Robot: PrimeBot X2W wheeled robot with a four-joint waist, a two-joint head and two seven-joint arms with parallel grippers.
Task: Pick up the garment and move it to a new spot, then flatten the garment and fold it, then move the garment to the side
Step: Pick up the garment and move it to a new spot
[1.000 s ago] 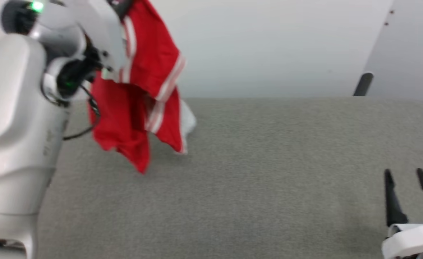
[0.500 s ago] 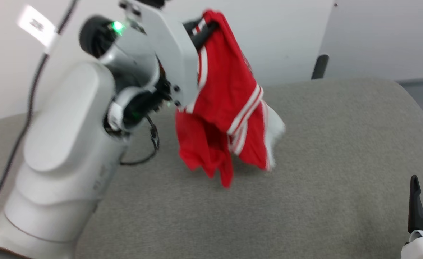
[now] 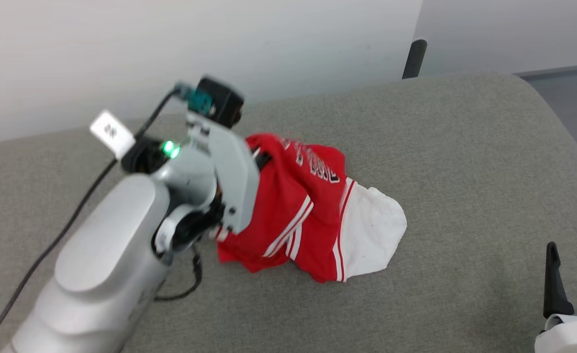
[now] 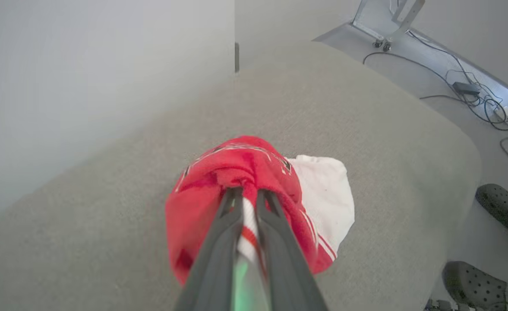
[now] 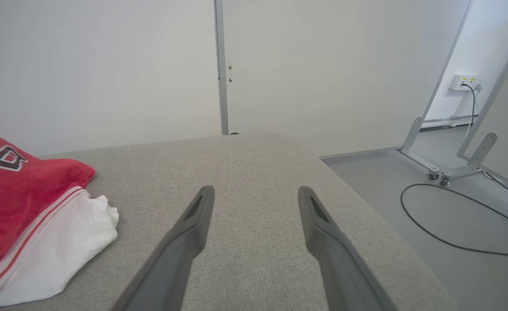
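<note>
I've lowered the shirt (image 3: 293, 215) from mid-air onto the bench (image 3: 464, 147) at frame centre, my left hand (image 4: 249, 192) pinching its striped trim, right hand (image 3: 573, 247) spread idle lower right; releasing and flattening come next

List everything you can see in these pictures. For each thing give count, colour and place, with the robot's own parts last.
garment: one, red with a white sleeve and striped trim, bunched on the table, near the centre
table: one, grey fabric top, under the garment
post: one, black, behind the table's far edge
cables: several, black, on the grey floor beside the table
metal frame: one, silver-grey on castors, on the floor near the wall
shoes: two, dark grey with holes, a person's, on the floor by the table
left arm: one, pale grey, reaching to the garment
left gripper: one, dark, shut on the garment's trim
right gripper: one, dark, open and holding nothing, over the table's near right
</note>
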